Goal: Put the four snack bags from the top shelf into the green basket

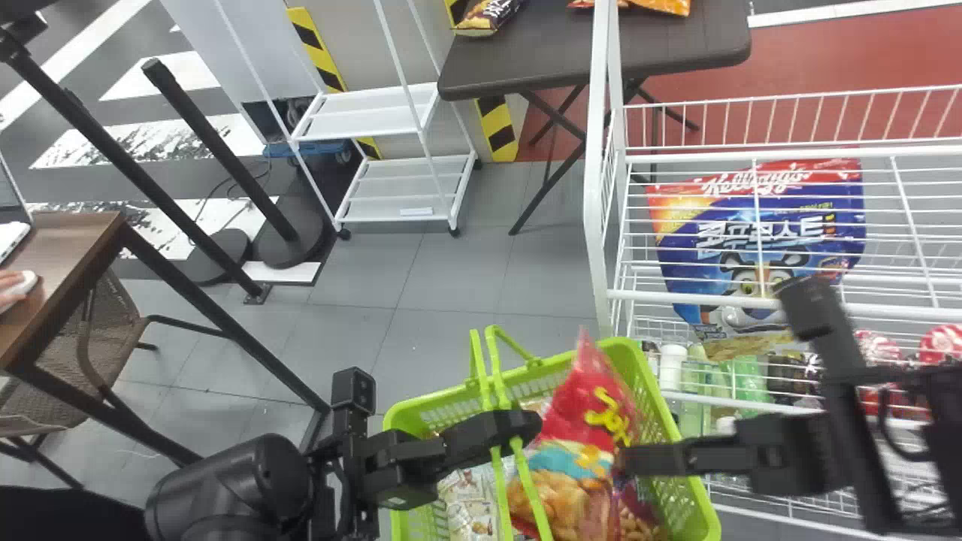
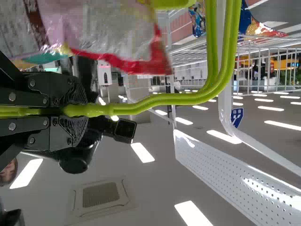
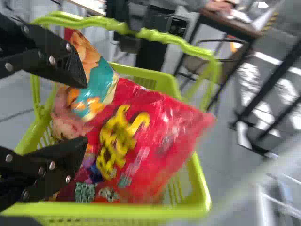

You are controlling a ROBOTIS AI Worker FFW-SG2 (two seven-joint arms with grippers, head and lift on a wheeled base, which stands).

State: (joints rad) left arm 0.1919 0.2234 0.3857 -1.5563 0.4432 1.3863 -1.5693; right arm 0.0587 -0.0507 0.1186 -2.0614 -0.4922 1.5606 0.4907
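Left gripper [image 1: 518, 426] clamped on handles [image 1: 497, 372] of green basket [image 1: 703, 511]; right gripper [image 1: 628, 460], fingers spread, beside red snack bag [image 1: 582, 421] near basket's far right corner.

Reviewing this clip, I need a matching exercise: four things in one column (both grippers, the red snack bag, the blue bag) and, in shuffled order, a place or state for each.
1. Left gripper
2. Right gripper
3. Red snack bag
4. Blue bag

A. In the green basket, its red end sticking up above the rim
B. Inside the white wire rack
C. Fingers closed around the green handles
D. Fingers parted

Right pairs: 1-C, 2-D, 3-A, 4-B
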